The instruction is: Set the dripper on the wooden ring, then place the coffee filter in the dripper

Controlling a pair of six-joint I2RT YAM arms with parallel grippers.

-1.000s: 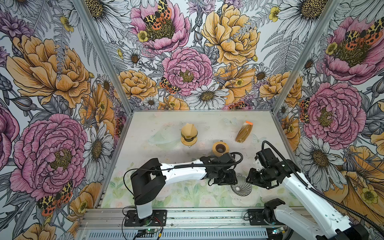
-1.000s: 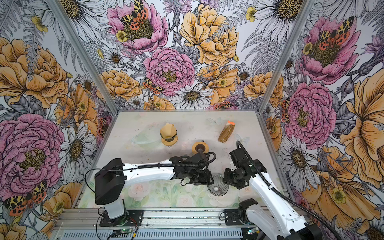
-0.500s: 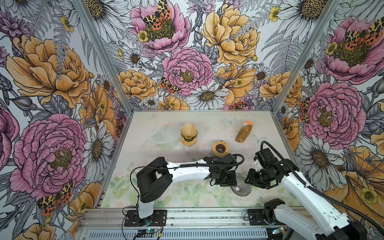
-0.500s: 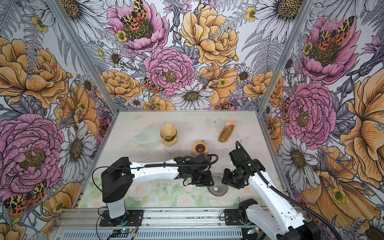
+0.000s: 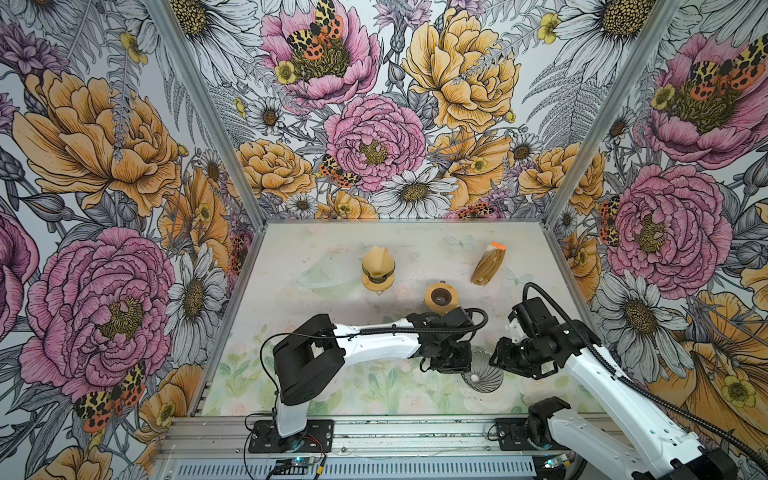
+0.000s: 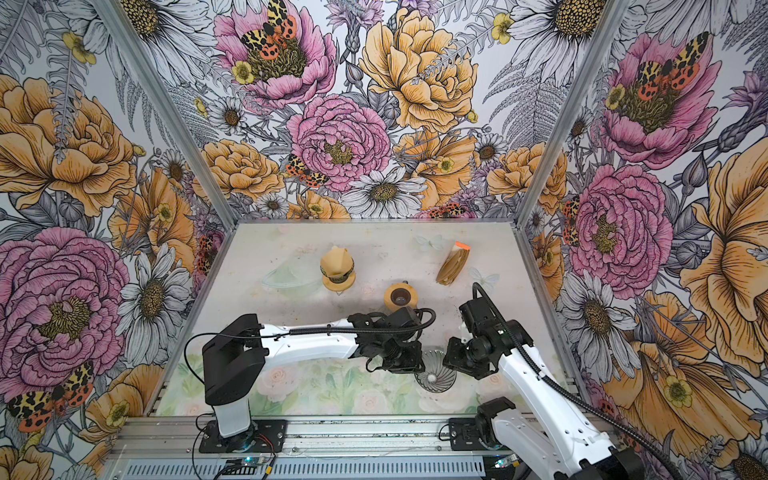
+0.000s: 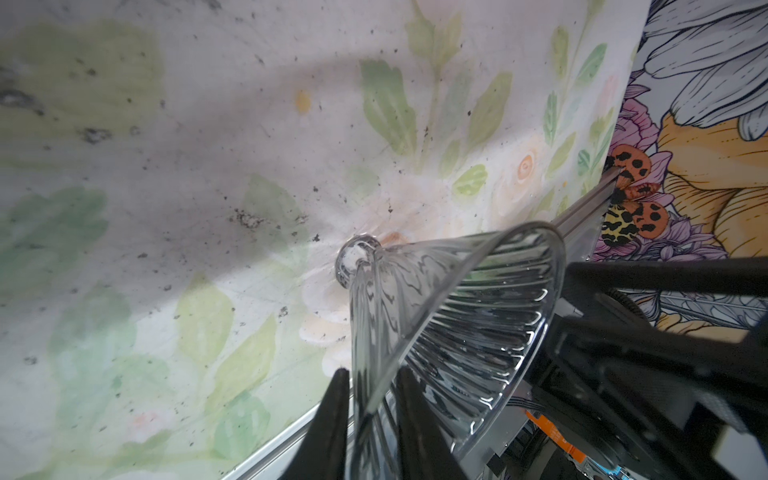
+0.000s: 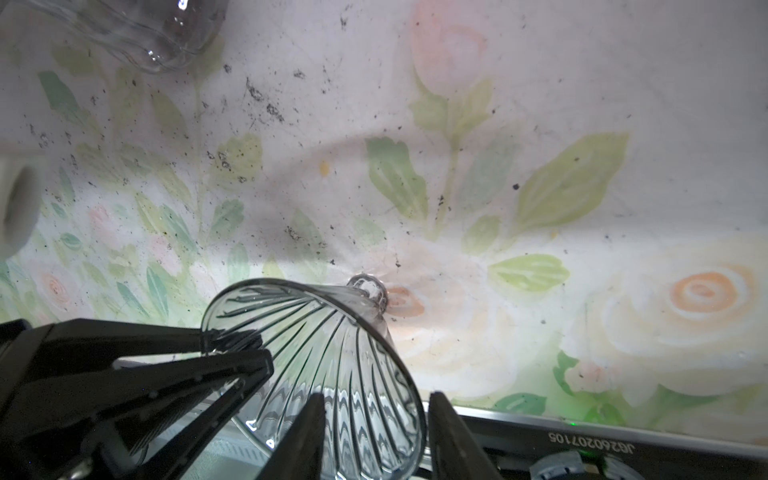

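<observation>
Two robot arms meet over a clear, ribbed glass dripper [image 5: 482, 376] near the front right of the table [image 5: 374, 245]. The dripper is tilted, with its narrow outlet lowest and close to the table top; whether it touches cannot be told. The left gripper [image 7: 371, 374] is closing on the dripper's rim wall, one finger inside the cone and one outside. The right gripper [image 8: 376, 397] straddles the rim from the opposite side with its jaws released, and a gap shows beside the glass.

The coffee filter [image 5: 488, 264], a flat stack of brown paper with an orange tab, lies near the back right corner, well apart from both grippers. A wooden ring stand [image 5: 441, 297] sits between it and the arms. A second stand [image 5: 377, 268], carrying a brown cone, is toward the back middle.

By its looks, the filter paper is very light, thin and soft. It would likely crumple under a hard squeeze, and sheets may cling together. A gentle pinch at one sheet's open edge seems best. The glass is stiff, smooth, slippery and breakable.
</observation>
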